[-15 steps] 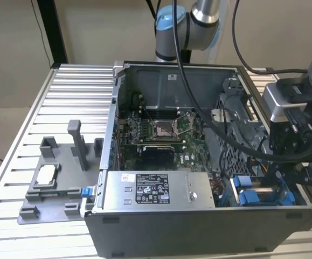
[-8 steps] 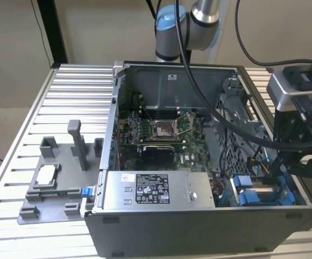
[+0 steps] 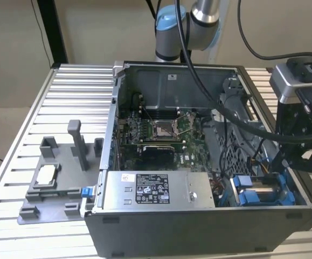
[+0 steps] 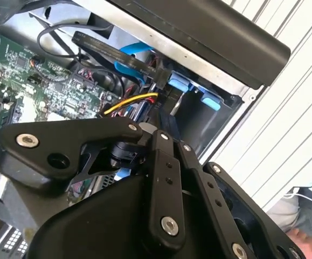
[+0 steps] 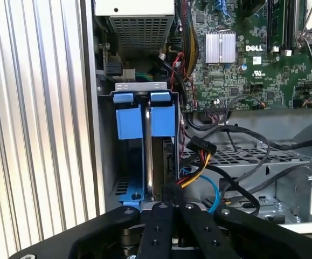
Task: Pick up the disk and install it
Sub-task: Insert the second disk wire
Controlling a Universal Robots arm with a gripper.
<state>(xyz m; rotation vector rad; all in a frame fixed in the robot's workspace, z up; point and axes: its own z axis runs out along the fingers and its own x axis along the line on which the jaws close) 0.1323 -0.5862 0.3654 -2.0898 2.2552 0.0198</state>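
An open computer case (image 3: 209, 226) lies on a slatted metal table (image 3: 64, 91), its green motherboard (image 3: 161, 135) bare, a grey box with a black-white sticker (image 3: 156, 190) along its near side. In the corner toward the exterior view's right the disk (image 3: 263, 190) sits among blue brackets. The arm's black head (image 3: 301, 124) hangs just above that corner, cables trailing. A grey fixture (image 3: 53, 183) stands beside the case

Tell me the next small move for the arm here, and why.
Probably ease the disk a little deeper into the blue bay. In the first wrist view it stands on edge between the bay's blue tabs, the end effector at its near edge: lined up, perhaps not fully seated.
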